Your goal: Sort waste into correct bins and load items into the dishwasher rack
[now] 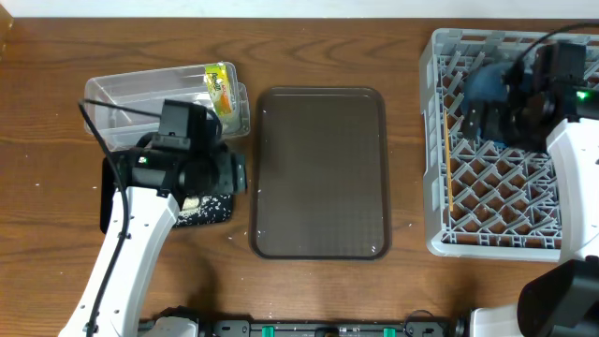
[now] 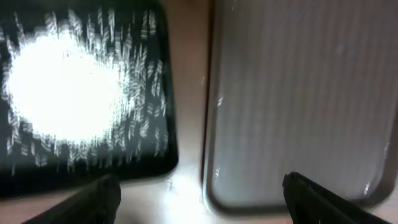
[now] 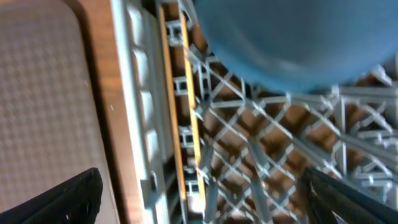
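The grey dishwasher rack (image 1: 438, 140) stands at the right. The wooden chopsticks (image 1: 450, 173) lie along its left wall and also show in the right wrist view (image 3: 180, 124). A blue round dish (image 3: 292, 43) lies in the rack; I cannot tell whether it is the bowl or the plate. My right gripper (image 3: 202, 199) is open and empty above the rack floor. The black tray (image 1: 213, 212) holds white tissue (image 2: 62, 93) and rice grains (image 2: 146, 93). The wrapper (image 1: 221, 86) lies in the clear tub (image 1: 122, 98). My left gripper (image 2: 199, 205) is open and empty between the black tray and the brown tray. The cups are out of view.
The large brown serving tray (image 1: 320, 171) sits mid-table between the bins and the rack, and shows in the left wrist view (image 2: 298, 93) and the right wrist view (image 3: 43, 93). Bare wooden table (image 1: 318, 47) lies behind it.
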`<action>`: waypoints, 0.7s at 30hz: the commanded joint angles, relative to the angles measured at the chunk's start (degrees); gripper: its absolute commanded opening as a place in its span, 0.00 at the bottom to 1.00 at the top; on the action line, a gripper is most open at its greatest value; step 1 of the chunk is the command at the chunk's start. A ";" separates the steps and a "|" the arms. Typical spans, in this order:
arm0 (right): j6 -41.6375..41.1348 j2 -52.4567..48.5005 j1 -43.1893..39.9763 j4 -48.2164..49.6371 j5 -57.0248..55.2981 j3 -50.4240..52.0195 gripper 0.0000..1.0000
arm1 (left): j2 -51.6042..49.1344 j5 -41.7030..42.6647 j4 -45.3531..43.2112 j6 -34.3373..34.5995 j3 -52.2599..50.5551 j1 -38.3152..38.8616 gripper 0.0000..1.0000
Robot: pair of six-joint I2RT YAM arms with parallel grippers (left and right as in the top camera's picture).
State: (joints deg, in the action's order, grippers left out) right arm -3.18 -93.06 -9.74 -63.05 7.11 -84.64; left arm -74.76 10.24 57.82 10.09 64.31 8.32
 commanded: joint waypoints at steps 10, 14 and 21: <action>0.61 13.66 -0.68 7.67 -1.31 13.49 0.99 | 15.76 -3.54 0.37 -1.49 -5.66 0.02 0.86; 0.46 29.42 -0.70 19.04 -1.33 28.11 0.99 | 27.54 -3.91 -3.45 -1.49 -10.49 0.02 0.86; 0.46 52.26 -0.70 25.86 -1.05 44.92 0.99 | 40.57 -3.87 -7.76 -1.49 -15.32 0.02 0.95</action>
State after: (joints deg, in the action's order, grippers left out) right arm -2.74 -44.88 -10.26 -37.21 6.00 -43.55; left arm -35.99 7.22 50.68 8.97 49.69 8.32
